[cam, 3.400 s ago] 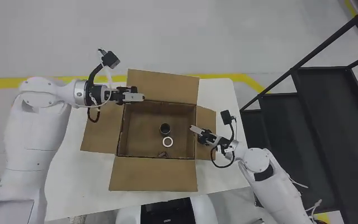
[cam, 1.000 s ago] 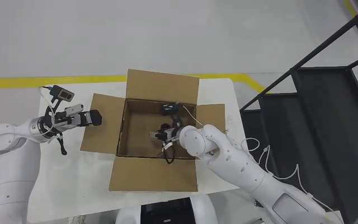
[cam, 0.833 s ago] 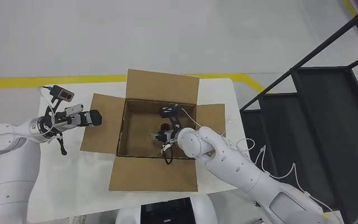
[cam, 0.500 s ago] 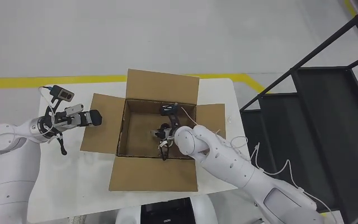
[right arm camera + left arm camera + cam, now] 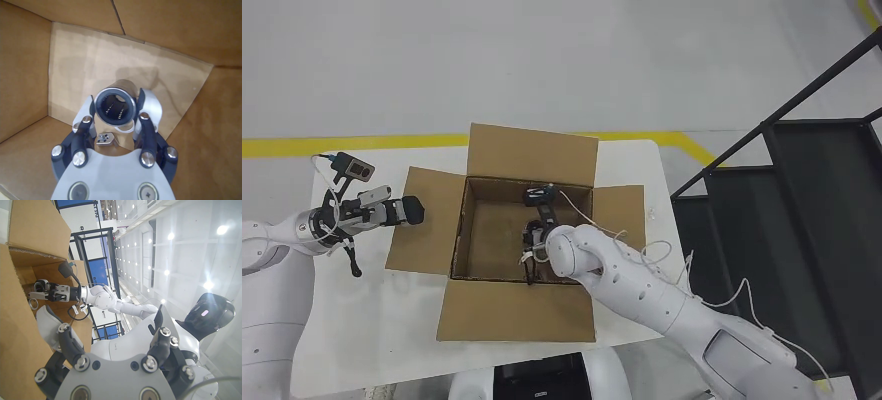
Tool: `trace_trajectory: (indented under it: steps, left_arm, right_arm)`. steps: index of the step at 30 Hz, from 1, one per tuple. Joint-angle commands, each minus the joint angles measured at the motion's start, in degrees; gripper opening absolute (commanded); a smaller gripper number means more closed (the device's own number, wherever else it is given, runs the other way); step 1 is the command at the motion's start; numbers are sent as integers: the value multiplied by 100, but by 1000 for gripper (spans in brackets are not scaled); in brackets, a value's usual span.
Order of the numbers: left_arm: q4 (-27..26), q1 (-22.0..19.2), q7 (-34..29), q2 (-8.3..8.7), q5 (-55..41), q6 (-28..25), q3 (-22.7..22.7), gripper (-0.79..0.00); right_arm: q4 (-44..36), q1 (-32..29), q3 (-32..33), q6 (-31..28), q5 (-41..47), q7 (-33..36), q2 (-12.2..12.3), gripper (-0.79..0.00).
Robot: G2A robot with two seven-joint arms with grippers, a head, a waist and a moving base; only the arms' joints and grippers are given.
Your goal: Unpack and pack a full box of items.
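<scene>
Top and wrist views of an open cardboard box (image 5: pixel 532 152) on a white counter (image 5: pixel 372 320), all four flaps folded outward.

The right gripper (image 5: pixel 116 102) is lowered inside the box, near the middle of its floor. It is clenched on a metal cylinder (image 5: pixel 115 107), one finger against each side of the barrel. The cylinder's dark hollow bore faces the wrist camera. Whether the cylinder clears the box floor cannot be told.

A pale ring (image 5: pixel 125 129) lies flat on the floor, just beside the held cylinder and partly hidden by it. A small metal bracket (image 5: pixel 105 139) lies near the ring, between the two fingers' bases as seen from the wrist. The box walls (image 5: pixel 28 66) enclose the gripper on every side, and the right arm passes over the right-hand flap.

The left gripper (image 5: pixel 402 211) hangs outside the box, at the outer edge of the left flap, well apart from the cylinder. Its fingers (image 5: pixel 47 323) are spread and grasp nothing.

A black stair frame (image 5: pixel 802 200) stands off the counter's right side.
</scene>
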Motion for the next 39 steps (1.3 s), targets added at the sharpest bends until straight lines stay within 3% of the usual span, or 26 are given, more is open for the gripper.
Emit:
trace_trajectory:
  steps: [1,6,10,20,29,39]
  left_arm:
    - [0,0,0,0,0,0,0,0]
    - [0,0,0,0,0,0,0,0]
    - [0,0,0,0,0,0,0,0]
    - [0,0,0,0,0,0,0,0]
    - [0,0,0,0,0,0,0,0]
    - [0,0,0,0,0,0,0,0]
  right_arm:
    - [-127,-39,35,44,-84,44,11,-785]
    - [-888,-346,345,-130,-285,206,145,-785]
    - [-1752,-873,981,-893,64,535,356,-785]
    - [-3820,-2706,3584,-2828,1311,1237,912,-785]
    - [-4107,-3830,5438,-3843,2918,1159,1074,-785]
    - [-4016,-5176,7177,-3985,3617,401,1113,-785]
